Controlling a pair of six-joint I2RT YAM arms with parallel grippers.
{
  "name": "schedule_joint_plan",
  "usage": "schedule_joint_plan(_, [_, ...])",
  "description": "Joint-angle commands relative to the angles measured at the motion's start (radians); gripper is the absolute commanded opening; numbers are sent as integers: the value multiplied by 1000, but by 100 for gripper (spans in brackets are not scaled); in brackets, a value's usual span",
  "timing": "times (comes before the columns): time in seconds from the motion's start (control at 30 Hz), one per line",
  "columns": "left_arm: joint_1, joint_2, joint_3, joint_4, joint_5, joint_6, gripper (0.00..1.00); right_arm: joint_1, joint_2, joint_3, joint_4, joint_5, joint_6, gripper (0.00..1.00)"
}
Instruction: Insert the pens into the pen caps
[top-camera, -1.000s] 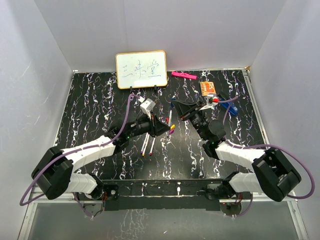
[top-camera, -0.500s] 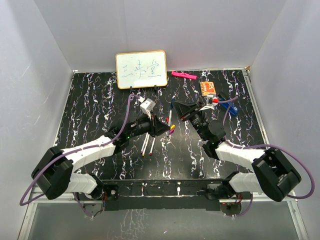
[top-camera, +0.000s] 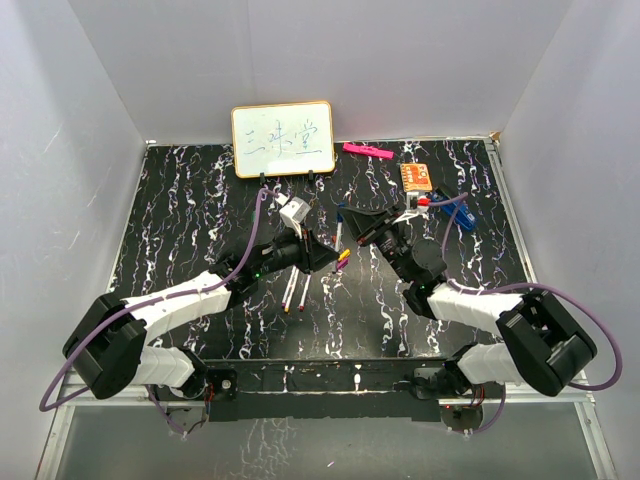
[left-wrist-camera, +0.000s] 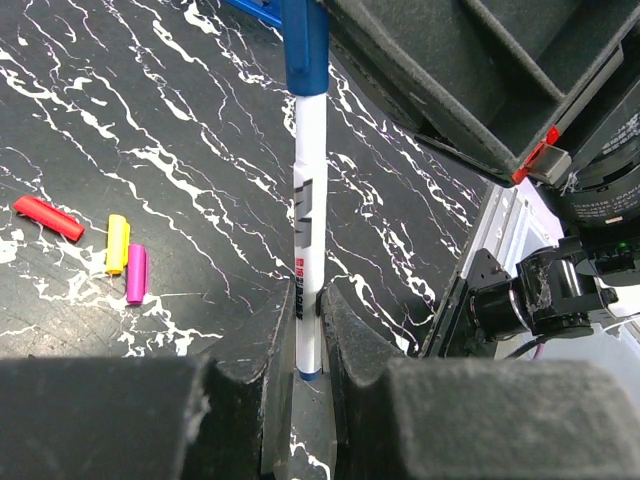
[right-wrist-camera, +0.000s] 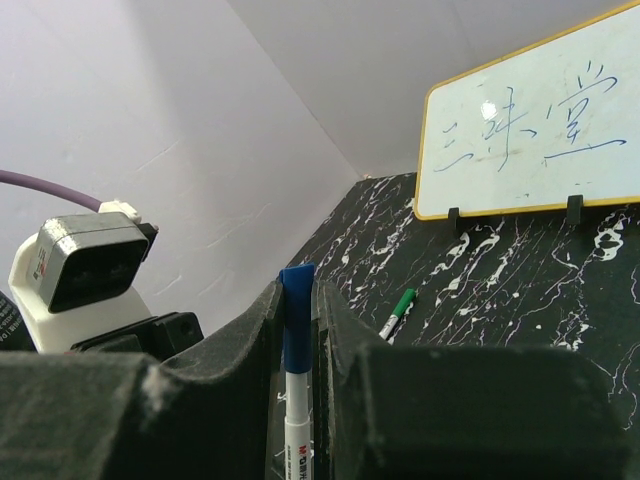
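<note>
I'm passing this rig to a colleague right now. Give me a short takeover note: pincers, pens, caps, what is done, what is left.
Left pincer: shut on the white pen, near its tail end.
Right pincer: shut on the blue cap, which sits over that pen's tip. I cannot tell if it is fully seated.
Table: red cap, yellow cap and magenta cap lie loose. Three more pens lie by the left arm, and a green-ended pen lies near the whiteboard.
Done: blue pair joined, or nearly.
Left: the loose caps.
</note>
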Motion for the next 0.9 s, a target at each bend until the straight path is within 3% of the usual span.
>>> schedule_joint_plan(0.0, [-5, -29, 3, 29, -10, 15, 0, 9, 5, 6, 27, -15, 1, 0])
schedule_joint_plan(0.87, [6, -32, 21, 350, -119, -15, 0, 48, 53, 4, -199, -145, -38, 0])
